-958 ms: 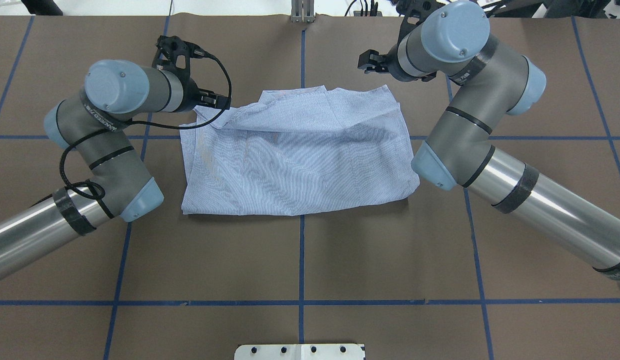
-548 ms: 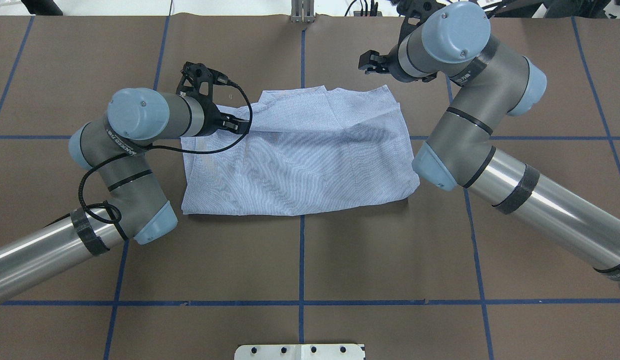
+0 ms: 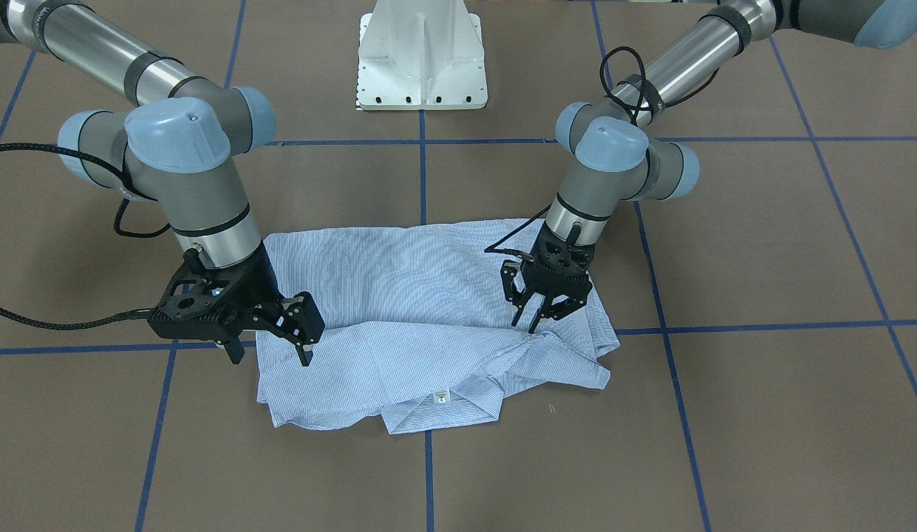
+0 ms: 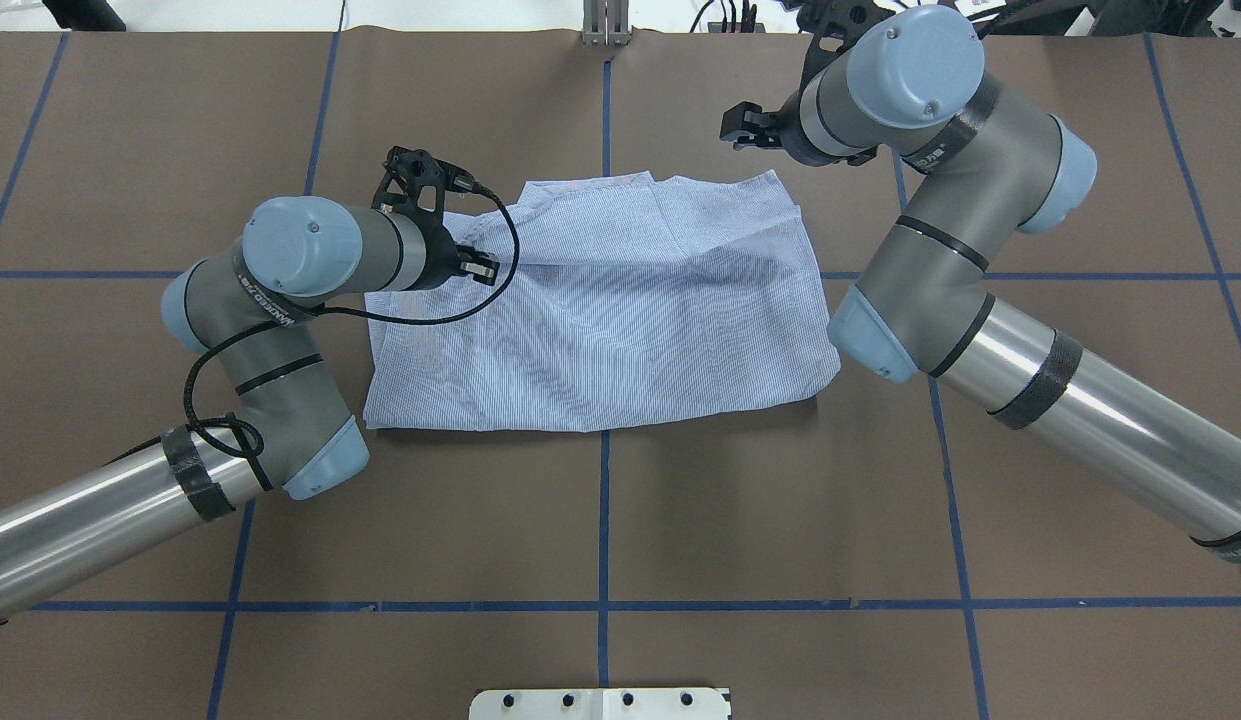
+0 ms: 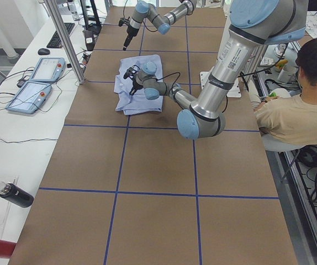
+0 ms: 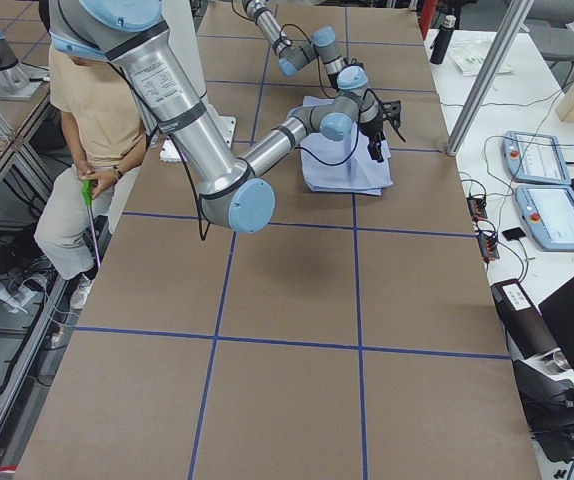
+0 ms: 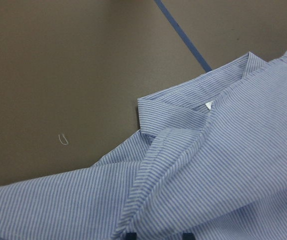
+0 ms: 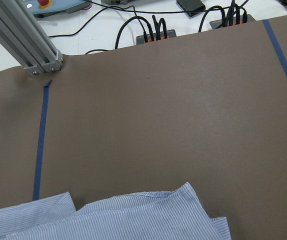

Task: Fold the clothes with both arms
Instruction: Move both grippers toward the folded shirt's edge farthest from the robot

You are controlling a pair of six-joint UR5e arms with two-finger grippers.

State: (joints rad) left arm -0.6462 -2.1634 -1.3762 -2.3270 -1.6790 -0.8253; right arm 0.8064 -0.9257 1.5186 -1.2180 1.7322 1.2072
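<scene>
Since half a second ago, your left arm (image 4: 300, 250) has swung a little further in over the shirt (image 4: 620, 310). The right arm (image 4: 930, 270) has hardly moved, and the shirt lies as it did: roughly folded in the middle of the brown table (image 4: 780, 500), with the collar (image 3: 440, 410) at the edge far from the robot.

The black cable (image 4: 430, 322) of the left arm hangs across the shirt's left part, and in the overhead view the wrist covers that corner. Behind the shirt stands the white pedestal base (image 3: 421, 66). A seated person (image 5: 296, 116) is beside the table.

The left gripper (image 3: 536, 318) points down over a raised fold near the collar, fingers apart; whether they touch the cloth, you cannot tell. The right gripper (image 3: 272, 347) hangs over the shirt's right side, spread wide and holding nothing.
</scene>
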